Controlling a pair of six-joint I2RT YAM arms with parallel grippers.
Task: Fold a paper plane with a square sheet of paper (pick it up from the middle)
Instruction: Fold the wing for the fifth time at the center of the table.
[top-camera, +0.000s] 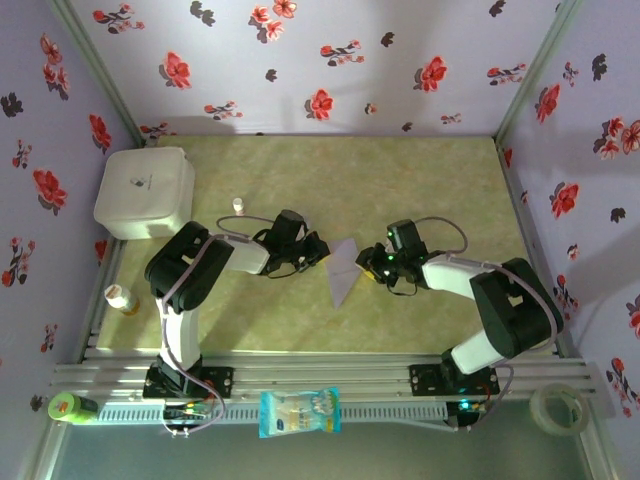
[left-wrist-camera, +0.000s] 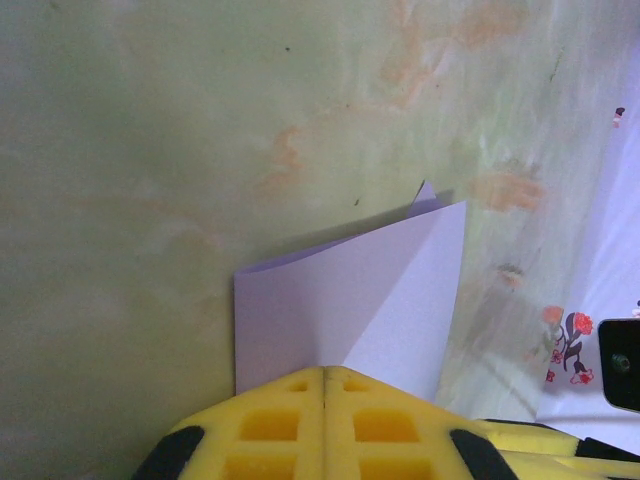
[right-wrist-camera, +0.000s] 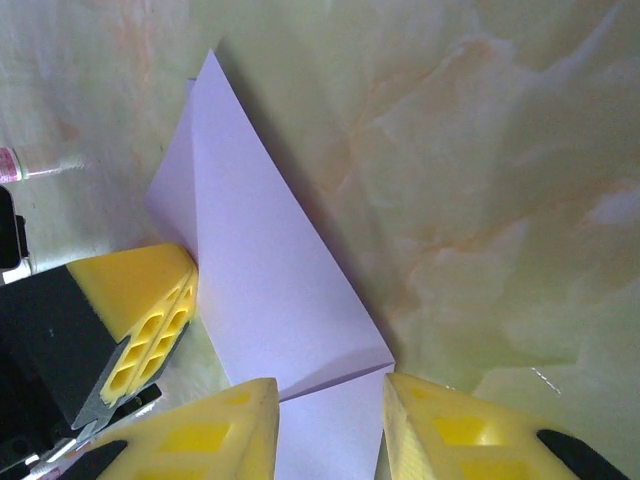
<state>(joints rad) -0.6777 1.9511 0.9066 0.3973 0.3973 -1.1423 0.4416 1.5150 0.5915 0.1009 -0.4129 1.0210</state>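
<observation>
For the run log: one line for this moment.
pale-lilac paper sheet: part-folded | left gripper: shut, touching it | right gripper: open, astride it

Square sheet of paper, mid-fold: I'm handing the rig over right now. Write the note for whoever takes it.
Left gripper: shut, with its tips at one edge of the square sheet of paper. It is unclear whether it is pinching or just pressing.
Right gripper: open, with its fingers astride the sheet's opposite end, not clamped.
Sheet: in the middle of the table, between the two grippers, with one flap folded over and slightly raised.
Done: a first fold is in.
Left: probably flatten that crease, then make all the remaining folds.
</observation>
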